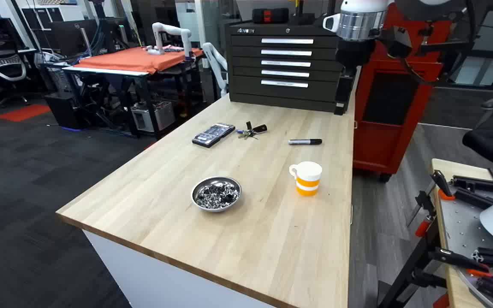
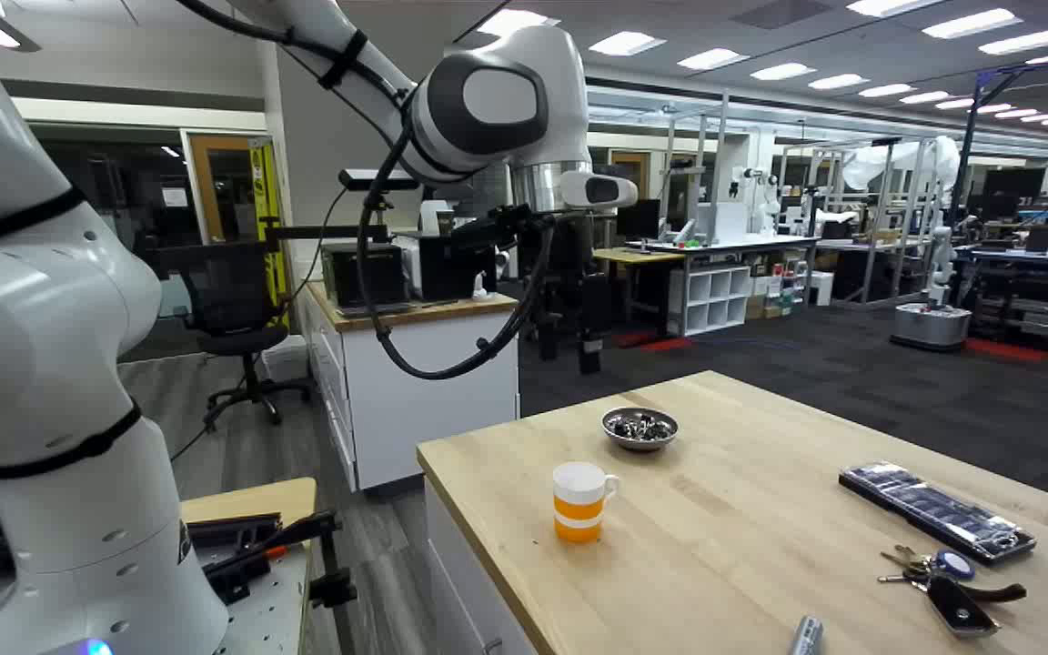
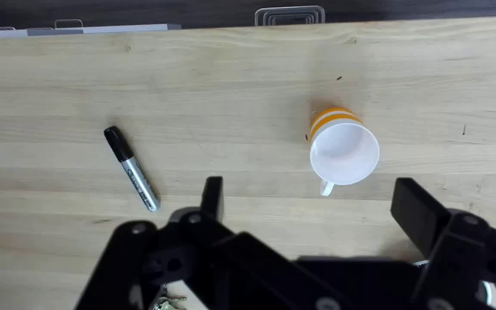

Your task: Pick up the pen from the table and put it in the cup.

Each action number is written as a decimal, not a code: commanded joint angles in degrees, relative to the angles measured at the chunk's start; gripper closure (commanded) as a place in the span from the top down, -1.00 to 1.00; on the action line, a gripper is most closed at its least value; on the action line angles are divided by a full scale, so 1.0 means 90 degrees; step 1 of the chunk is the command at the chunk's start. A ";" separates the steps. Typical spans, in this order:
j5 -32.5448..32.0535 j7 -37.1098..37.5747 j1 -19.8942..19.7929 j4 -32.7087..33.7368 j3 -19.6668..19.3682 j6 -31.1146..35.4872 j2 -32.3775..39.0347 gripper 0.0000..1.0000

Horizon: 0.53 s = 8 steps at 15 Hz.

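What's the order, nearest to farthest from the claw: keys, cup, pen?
Judged in an exterior view:
1. Cup: on the table, below the claw.
2. Pen: lower right, partly cut off by the bottom edge.
3. Keys: farther right, slightly higher in the picture.

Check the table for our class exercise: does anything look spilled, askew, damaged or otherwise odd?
Only a minor thing: a few dark specks near the cup, odd on the pale table; whether debris or marks, I cannot tell. The cup stands upright, the pen is capped, and the small metallic pieces sit in the bowl.
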 commanded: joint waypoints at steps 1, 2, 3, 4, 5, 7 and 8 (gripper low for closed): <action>-0.0015 0.0012 0.0053 0.0008 -0.0050 -0.0015 0.0000 1.00; -0.0015 0.0012 0.0053 0.0008 -0.0050 -0.0015 0.0000 1.00; -0.0015 0.0012 0.0053 0.0008 -0.0050 -0.0015 0.0000 1.00; -0.0015 0.0012 0.0053 0.0008 -0.0050 -0.0015 0.0000 1.00; -0.0015 0.0012 0.0053 0.0008 -0.0050 -0.0015 0.0000 1.00; -0.0004 -0.0031 0.0056 0.0005 -0.0064 0.0005 0.0006 1.00; 0.0013 -0.0128 0.0054 -0.0004 -0.0102 0.0055 0.0014 1.00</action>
